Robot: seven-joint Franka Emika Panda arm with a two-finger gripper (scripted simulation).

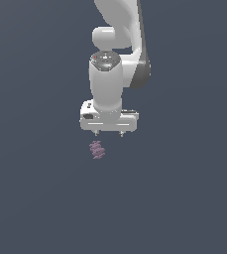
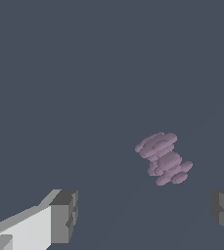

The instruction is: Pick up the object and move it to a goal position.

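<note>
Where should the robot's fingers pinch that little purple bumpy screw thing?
Probably across the narrow middle of the tiny mauve-purple ridged, screw-like piece, coming straight down from above. It lies flat on the plain grey floor, short and lumpy, so pads on its two long sides may settle between ridges. The white gripper is open, above and not touching it.

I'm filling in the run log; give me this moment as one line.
phase: approach | gripper: open, empty, above object | object: purple ridged piece on floor, untouched, not between fingers | goal: not visible
</note>
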